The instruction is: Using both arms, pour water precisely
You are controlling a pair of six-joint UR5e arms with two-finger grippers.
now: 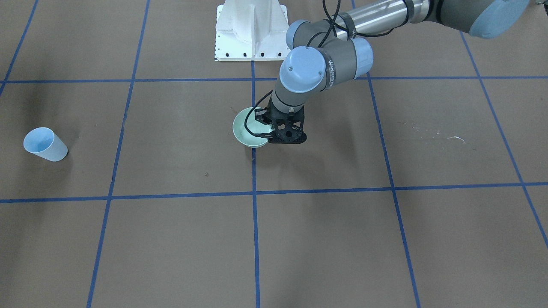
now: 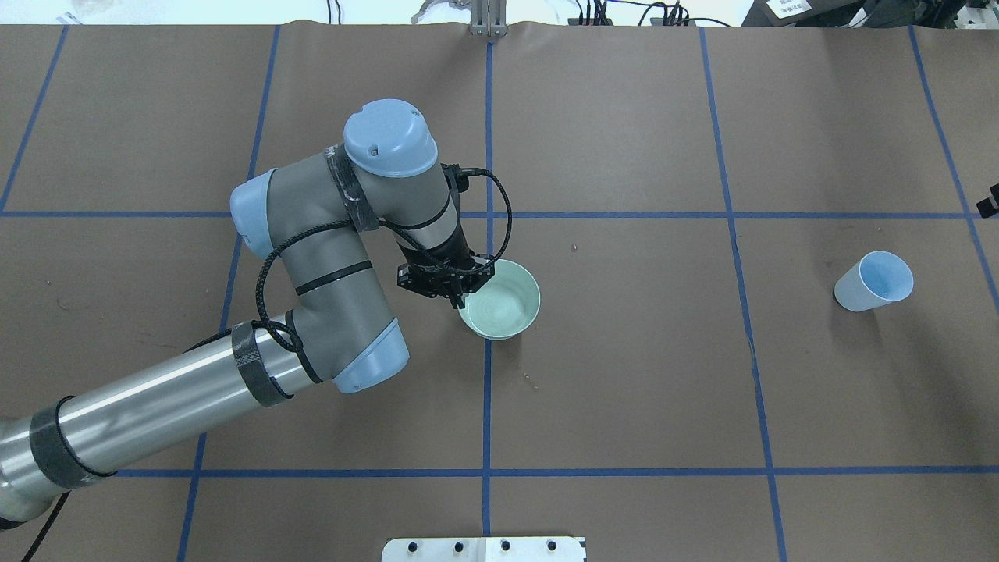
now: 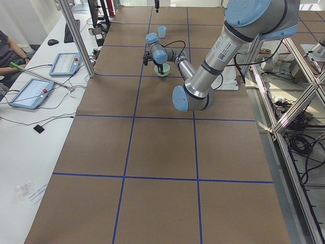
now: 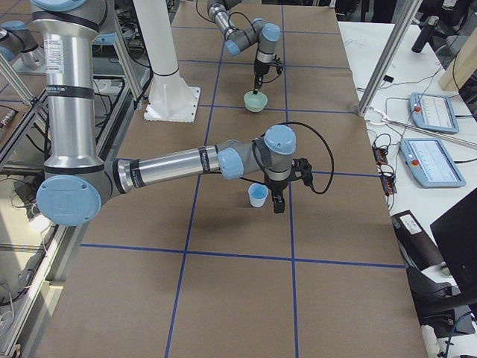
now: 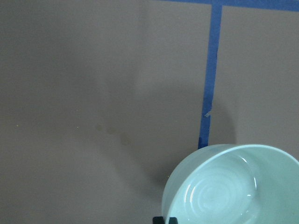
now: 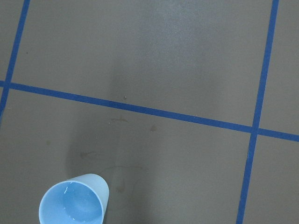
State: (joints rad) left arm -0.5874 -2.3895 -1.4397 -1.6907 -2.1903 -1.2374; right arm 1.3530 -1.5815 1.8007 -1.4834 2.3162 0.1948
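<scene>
Here, reading across the overhead view, we start with the left arm (image 2: pixel 335 312), which reaches in over the brown table (image 2: pixel 624 390). The left gripper (image 2: pixel 456 290) points down at the near rim of a pale green bowl (image 2: pixel 537 297). In the wrist view its two dark fingertips (image 5: pixel 160 220) sit close together, clamped on that rim. The bowl stands upright, over a blue tape line (image 2: pixel 488 406).

Inside the bowl we see concentric rings and a few white glints on a glossy floor. We cannot tell whether that is liquid or glaze.

Well apart to the right stands a pale blue cup (image 2: pixel 849 293), upright and open. No water shows there on the cup's floor.

The right arm (image 4: pixel 171 164) shows in the side view. The right gripper (image 4: pixel 279 205) hangs just beside the cup, fingers pointing down. We cannot tell whether they are apart or together, but they do not touch the cup.
</scene>
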